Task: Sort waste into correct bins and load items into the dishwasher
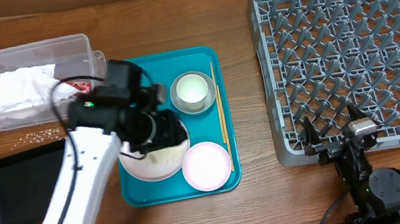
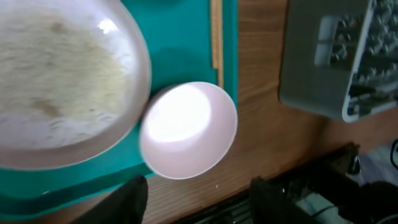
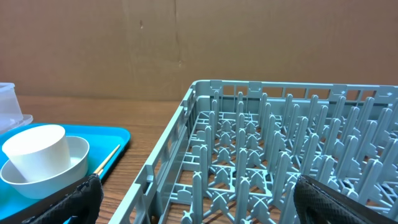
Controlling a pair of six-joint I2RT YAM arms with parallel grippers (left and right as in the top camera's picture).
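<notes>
The crumpled white napkin point(image 1: 21, 87) and red wrapper point(image 1: 83, 86) lie in the clear tub point(image 1: 24, 51). Rice crumbs point(image 1: 45, 135) are scattered on the table beside the black tray point(image 1: 17, 191). On the teal tray point(image 1: 200, 56) are the large plate point(image 1: 152, 165) with rice residue point(image 2: 56, 81), the small plate point(image 1: 207, 165) point(image 2: 186, 130), a bowl point(image 1: 195, 108) point(image 3: 74, 163) holding the white cup point(image 1: 192, 89) point(image 3: 38, 149), and chopsticks point(image 1: 218, 101) point(image 2: 216, 31). My left gripper point(image 1: 159, 128) point(image 2: 202, 202) is open and empty over the large plate. My right gripper point(image 1: 333, 128) point(image 3: 199, 208) is open and empty at the front edge of the grey dish rack point(image 1: 357, 49) point(image 3: 280, 162).
The dish rack fills the right side of the table and holds nothing. The tub and black tray stand at the left. Bare wood lies between the teal tray and the rack point(image 1: 249, 120).
</notes>
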